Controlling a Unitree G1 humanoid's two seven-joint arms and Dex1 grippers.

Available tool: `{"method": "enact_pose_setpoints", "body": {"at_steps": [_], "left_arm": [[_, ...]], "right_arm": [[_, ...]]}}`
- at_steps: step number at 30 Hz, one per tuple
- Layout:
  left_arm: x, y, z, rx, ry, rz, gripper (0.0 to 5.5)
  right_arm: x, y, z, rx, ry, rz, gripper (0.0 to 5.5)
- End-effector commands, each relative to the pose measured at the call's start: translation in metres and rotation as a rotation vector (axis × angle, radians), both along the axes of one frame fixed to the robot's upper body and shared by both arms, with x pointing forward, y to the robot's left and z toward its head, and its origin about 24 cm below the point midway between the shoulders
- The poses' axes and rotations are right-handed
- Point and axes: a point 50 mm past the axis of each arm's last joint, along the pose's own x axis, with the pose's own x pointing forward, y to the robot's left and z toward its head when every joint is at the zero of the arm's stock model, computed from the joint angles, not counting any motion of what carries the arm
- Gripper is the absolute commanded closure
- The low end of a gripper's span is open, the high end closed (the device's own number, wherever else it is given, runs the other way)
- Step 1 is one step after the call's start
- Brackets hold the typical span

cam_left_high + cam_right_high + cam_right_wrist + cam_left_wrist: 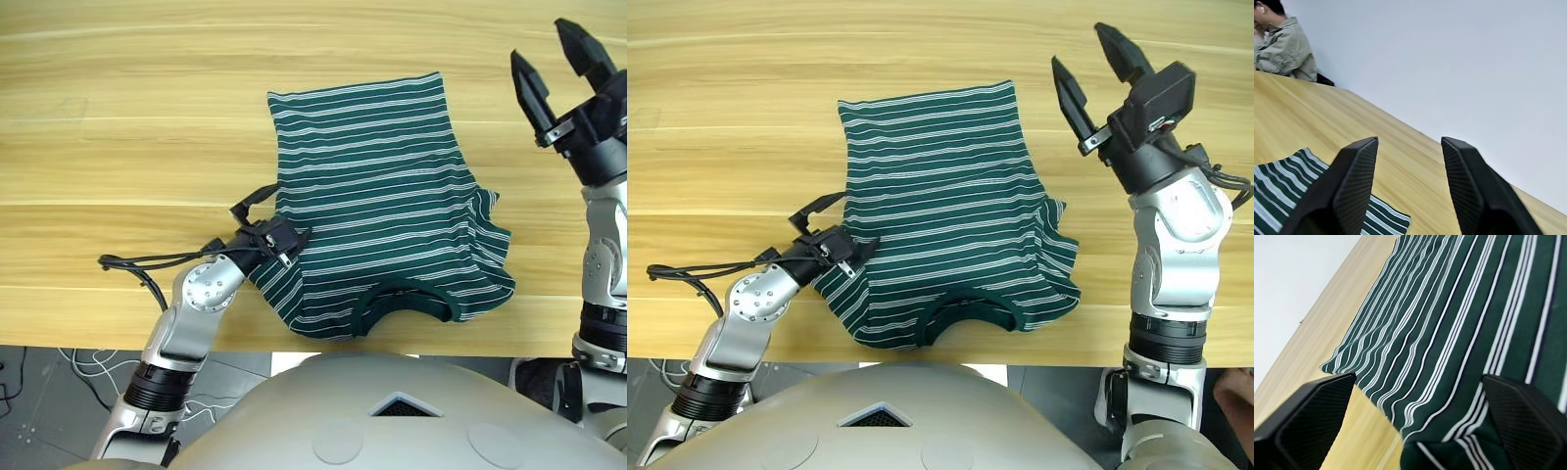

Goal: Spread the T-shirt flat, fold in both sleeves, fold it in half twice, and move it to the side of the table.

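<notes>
The T-shirt (pixel 382 196) looks light and limp, the sort of cloth that sags and drags its layers along unless it is pinched right at an edge or corner. I'd reckon the best holds are the left side edge and the corners of the hem (pixel 353 88); a grip in the middle would only bunch it.

It is dark green with thin white stripes. It lies in the middle of the table (pixel 118 147), with the collar (pixel 407 294) close to the near edge and the hem at the far side. The right sleeve (pixel 495 230) is rumpled.

The left gripper (pixel 1418 382) sits low at the shirt's near left edge, jaws spread wide with the cloth's edge between them and nothing pinched. The right gripper (pixel 1083 59) hangs raised to the right of the shirt, fingers apart and empty.
</notes>
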Motion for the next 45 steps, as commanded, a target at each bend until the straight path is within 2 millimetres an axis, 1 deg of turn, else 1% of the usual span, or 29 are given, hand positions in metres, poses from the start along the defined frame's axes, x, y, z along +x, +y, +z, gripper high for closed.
{"method": "enact_pose_setpoints", "body": {"at_steps": [1,5,7,13,17,20,22,24,27,29,31,32,33,35,37,38,39,40,41,43,44,45], "left_arm": [[0.005,0.02,0.003,0.073,-0.017,0.035,0.74],[0.008,0.053,0.0,0.176,-0.003,0.106,0.74],[0.011,0.062,-0.001,0.188,-0.002,0.13,0.74],[0.011,0.061,-0.005,0.187,-0.012,0.132,0.74],[0.01,0.062,-0.008,0.183,-0.011,0.144,0.74],[0.011,0.065,-0.007,0.227,-0.049,0.157,0.74],[0.017,0.073,-0.002,0.279,-0.114,0.222,0.74],[0.024,0.083,0.011,0.322,-0.216,0.311,0.74],[0.029,0.088,0.034,0.262,-0.346,0.4,0.74],[0.028,0.08,0.049,0.101,-0.385,0.415,0.74],[0.022,0.069,0.058,-0.121,-0.341,0.379,0.74],[0.018,0.066,0.061,-0.238,-0.288,0.37,0.74],[0.017,0.065,0.062,-0.316,-0.249,0.365,0.74],[0.013,0.07,0.063,-0.427,-0.171,0.379,0.74],[0.006,0.084,0.063,-0.505,-0.094,0.467,0.74],[-0.001,0.096,0.058,-0.545,-0.024,0.573,0.74],[-0.011,0.105,0.054,-0.644,0.048,0.666,0.74],[-0.021,0.11,0.052,-0.763,0.109,0.731,0.74],[-0.031,0.11,0.054,-0.916,0.148,0.771,0.74],[-0.049,0.108,0.058,-1.164,0.181,0.822,0.74],[-0.062,0.108,0.053,-1.285,0.218,0.882,0.74],[-0.075,0.105,0.045,-1.369,0.272,0.944,0.74]], "right_arm": [[0.003,-0.002,0.012,0.039,-0.051,-0.043,3.11],[0.004,-0.004,0.014,0.054,-0.062,-0.064,3.11],[0.005,-0.003,0.016,0.062,-0.07,-0.069,3.11],[0.005,-0.002,0.02,0.082,-0.093,-0.075,3.11],[0.005,0.0,0.016,0.083,-0.083,-0.073,3.11],[0.005,0.0,0.01,0.073,-0.067,-0.073,3.11],[0.005,-0.002,0.007,0.072,-0.056,-0.082,3.11],[0.004,-0.003,0.002,0.071,-0.046,-0.09,3.11],[0.002,-0.003,-0.003,0.076,-0.032,-0.093,3.11],[0.001,-0.003,-0.005,0.079,-0.027,-0.09,3.11],[0.001,-0.002,-0.005,0.081,-0.024,-0.088,3.11],[0.001,-0.002,-0.006,0.081,-0.023,-0.087,3.11],[0.001,-0.001,-0.006,0.081,-0.022,-0.088,3.11],[0.001,0.0,-0.007,0.085,-0.018,-0.088,3.11],[0.0,0.001,-0.008,0.088,-0.014,-0.084,3.11],[-0.001,0.0,-0.008,0.088,-0.012,-0.089,3.11],[-0.002,-0.002,-0.008,0.088,-0.013,-0.099,3.11],[-0.002,-0.004,-0.008,0.089,-0.013,-0.108,3.11],[-0.003,-0.006,-0.009,0.09,-0.012,-0.117,3.11],[-0.003,-0.008,-0.01,0.092,-0.012,-0.13,3.11],[-0.003,-0.009,-0.01,0.092,-0.013,-0.135,3.11],[-0.003,-0.01,-0.009,0.091,-0.014,-0.14,3.11]]}}
